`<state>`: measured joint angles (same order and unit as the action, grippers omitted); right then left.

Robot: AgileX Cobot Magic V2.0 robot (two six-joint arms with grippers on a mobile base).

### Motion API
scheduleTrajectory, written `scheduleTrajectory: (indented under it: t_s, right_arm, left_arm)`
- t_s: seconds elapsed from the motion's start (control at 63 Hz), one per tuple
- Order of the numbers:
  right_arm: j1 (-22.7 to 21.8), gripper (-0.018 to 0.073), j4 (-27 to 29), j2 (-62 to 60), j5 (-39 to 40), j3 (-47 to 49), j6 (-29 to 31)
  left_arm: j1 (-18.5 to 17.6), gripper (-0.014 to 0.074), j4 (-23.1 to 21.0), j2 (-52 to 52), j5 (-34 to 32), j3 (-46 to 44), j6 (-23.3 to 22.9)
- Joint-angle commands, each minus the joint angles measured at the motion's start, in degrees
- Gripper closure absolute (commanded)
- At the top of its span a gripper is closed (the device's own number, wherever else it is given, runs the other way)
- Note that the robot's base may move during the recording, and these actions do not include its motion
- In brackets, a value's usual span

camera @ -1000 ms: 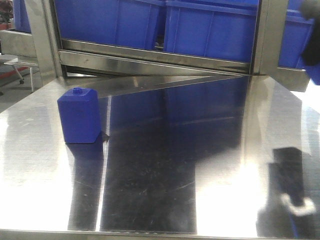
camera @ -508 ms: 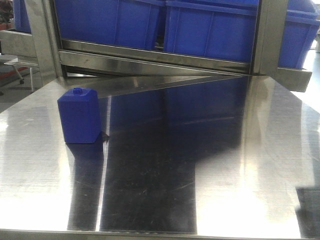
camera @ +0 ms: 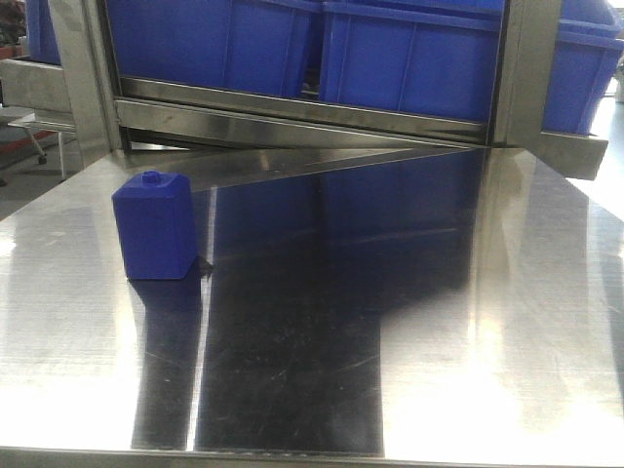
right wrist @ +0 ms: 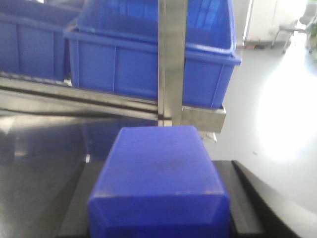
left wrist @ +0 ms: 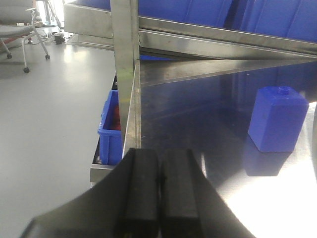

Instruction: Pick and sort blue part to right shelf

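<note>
Gripping the blue part (right wrist: 158, 183), the right tool (right wrist: 158, 223) faces a blue bin (right wrist: 124, 69) on the right shelf (right wrist: 172, 59) straight ahead; the left tool (left wrist: 159, 198) is closed, empty.

A polished stainless-steel table (camera: 409, 322) is shown in the front view. Its surface is mirror-bright and finely scratched, and it is crossed by broad dark reflections and pale patches of glare. In the left wrist view, a smooth grey floor (left wrist: 49, 124) is seen to the left of the table, with light reflected from it. A wheeled chair (left wrist: 17, 30) is located on that floor at the far left. A small blue crate (left wrist: 110, 144) is positioned low, beside the table's left edge. In the right wrist view the floor is overexposed by strong light, and a white wall panel (right wrist: 262, 17) is visible beyond.
</note>
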<state>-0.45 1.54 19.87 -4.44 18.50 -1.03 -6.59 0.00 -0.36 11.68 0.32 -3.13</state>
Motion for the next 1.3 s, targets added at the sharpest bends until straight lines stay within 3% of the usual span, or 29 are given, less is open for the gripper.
scheduleTrajectory:
  t_s: [0.0,0.921,1.016,1.286]
  right_arm:
    - [-0.48,0.0125,0.13,-2.49,4.75,1.30,0.43]
    - [-0.48,0.0125,0.13,-3.77,4.75,1.30,0.43]
    - [-0.48,0.0125,0.13,-3.77,4.75,1.30,0.43]
    - [-0.48,0.0125,0.13,-3.77,4.75,1.30,0.43]
  left_arm:
    - [-0.14,0.0472,0.00,-1.37,-4.78,1.41,0.01]
    - [-0.14,0.0472,0.00,-1.37,-4.78,1.41,0.01]
    - [-0.14,0.0472,2.23,-1.37,-4.78,1.41,0.01]
    - [-0.14,0.0472,2.31,-1.37,-4.78,1.41,0.01]
